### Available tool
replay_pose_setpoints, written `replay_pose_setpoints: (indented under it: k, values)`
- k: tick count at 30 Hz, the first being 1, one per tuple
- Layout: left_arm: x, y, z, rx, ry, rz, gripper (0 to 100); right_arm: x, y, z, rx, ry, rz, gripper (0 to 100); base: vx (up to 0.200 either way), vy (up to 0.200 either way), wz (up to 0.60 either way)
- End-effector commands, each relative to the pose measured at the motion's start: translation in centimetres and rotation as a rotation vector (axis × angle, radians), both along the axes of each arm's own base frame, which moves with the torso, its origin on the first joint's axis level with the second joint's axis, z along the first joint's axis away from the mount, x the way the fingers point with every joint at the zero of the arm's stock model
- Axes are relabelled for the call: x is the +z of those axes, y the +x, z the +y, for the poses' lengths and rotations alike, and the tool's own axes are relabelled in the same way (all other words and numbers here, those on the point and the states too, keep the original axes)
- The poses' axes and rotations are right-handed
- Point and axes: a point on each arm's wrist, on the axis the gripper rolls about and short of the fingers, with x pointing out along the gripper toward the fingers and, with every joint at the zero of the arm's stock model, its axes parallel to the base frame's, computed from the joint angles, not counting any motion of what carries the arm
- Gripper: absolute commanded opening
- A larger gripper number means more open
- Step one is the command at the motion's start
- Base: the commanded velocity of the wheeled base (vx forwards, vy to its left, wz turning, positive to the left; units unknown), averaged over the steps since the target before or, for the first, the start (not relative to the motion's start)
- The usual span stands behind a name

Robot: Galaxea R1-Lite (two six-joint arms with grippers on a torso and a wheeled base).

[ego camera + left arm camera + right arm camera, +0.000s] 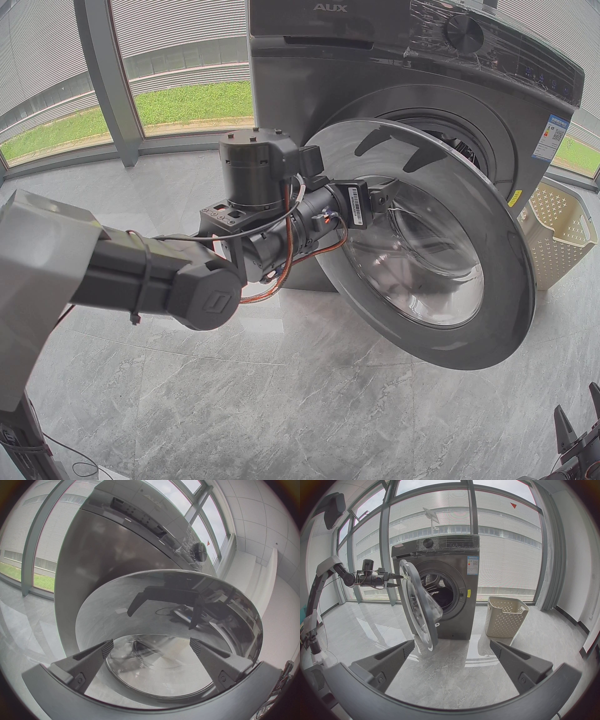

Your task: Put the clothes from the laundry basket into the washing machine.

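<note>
One dark grey front-loading washing machine (281, 94) fills the upper middle and upper right of the head view. It stands on a pale grey tiled floor (281, 400) in front of tall windows (187, 62).

Its round door (437, 281) is swung wide open. The door takes up the centre and right of the frame, with its shiny outer face and glass bowl turned toward the camera. The drum opening shows behind the door's upper edge.

A cream perforated laundry basket (559, 231) stands on the floor at the right edge of the frame, just beside the machine's right side. Its inside cannot be seen from here.

The left arm stretches in from the left edge toward the centre. The left pincer (389, 190) is open, its two fingers spread with nothing between them, right up against the door's outer face. Whether it touches the door cannot be told.

The right pincer (578, 414) sits low in the bottom right corner, well apart from the machine. It is also open and holds nothing.

In the right wrist view, a dark bundle (442, 596), probably clothes, lies inside the drum.
</note>
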Motion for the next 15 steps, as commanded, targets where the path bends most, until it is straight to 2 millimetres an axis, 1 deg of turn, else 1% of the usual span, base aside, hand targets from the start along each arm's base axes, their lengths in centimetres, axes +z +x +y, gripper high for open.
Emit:
replay_pose_setpoints:
  k: [1, 7, 9, 13, 15]
  values:
    - [-0.7, 1.4, -0.8, 0.057, -0.009, -0.001, 100, -0.5, 0.1, 0.0, 0.0, 0.0, 0.007, 100, 0.0, 0.0, 0.0]
    - [0.4, 2.8, -1.3, 0.13, -0.103, -0.006, 100, -0.5, 0.1, 0.0, -0.001, 0.0, 0.009, 100, 0.0, 0.0, 0.0]
    - [0.6, 3.6, -1.5, 0.168, -0.124, -0.014, 100, -0.5, 0.0, 0.0, 0.0, 0.001, 0.007, 100, 0.0, 0.0, 0.0]
    - [0.3, 4.4, -1.8, 0.178, -0.13, -0.02, 100, -0.5, 0.1, 0.0, 0.0, 0.001, 0.009, 100, 0.0, 0.0, 0.0]
    - [0.2, 4.5, -2.0, 0.176, -0.135, -0.023, 100, -0.5, 0.1, 0.0, 0.0, 0.001, 0.009, 100, 0.0, 0.0, 0.0]
